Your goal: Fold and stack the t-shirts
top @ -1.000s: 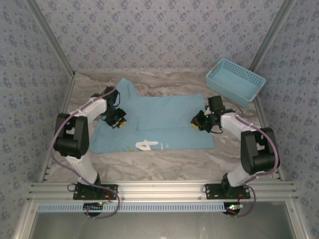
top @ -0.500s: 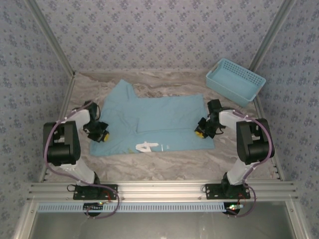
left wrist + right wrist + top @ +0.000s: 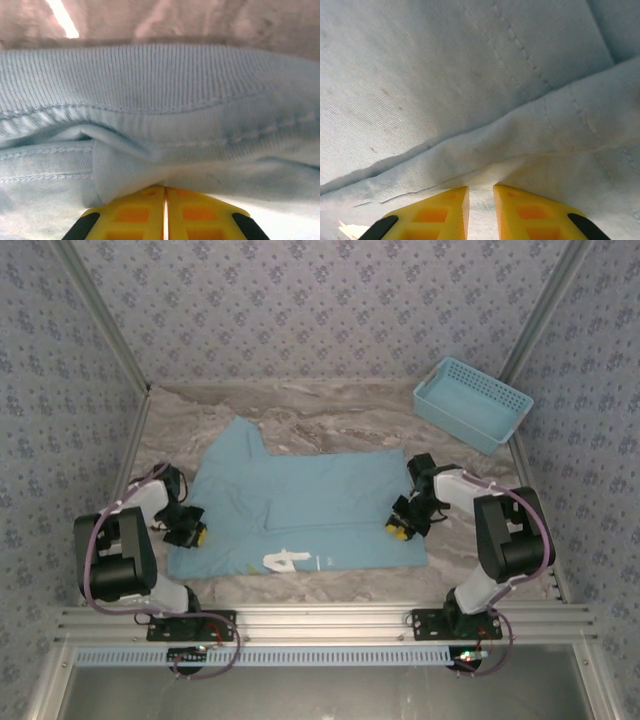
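The jaws of the left gripper (image 3: 165,192) are pressed together with only a hairline slit between them, and a fold of the t-shirt (image 3: 160,115) is pinched at their tips, just below its ribbed band. The right gripper (image 3: 481,192) stands narrow, with the cloth lying beneath the slim gap; nothing is pinched between its jaws.

From above, the left gripper (image 3: 190,534) sits at the t-shirt's (image 3: 300,505) left edge and the right gripper (image 3: 399,529) near its right edge. The cloth's long axis therefore runs left to right between them, each arm at its own end. The white lettering (image 3: 285,560) lies along the near edge.

Compared with a second ago, both grippers have drawn nearer and the whole t-shirt has slid with them across the table (image 3: 340,420). It is now flatter and farther from the basket (image 3: 472,405) at the far right.
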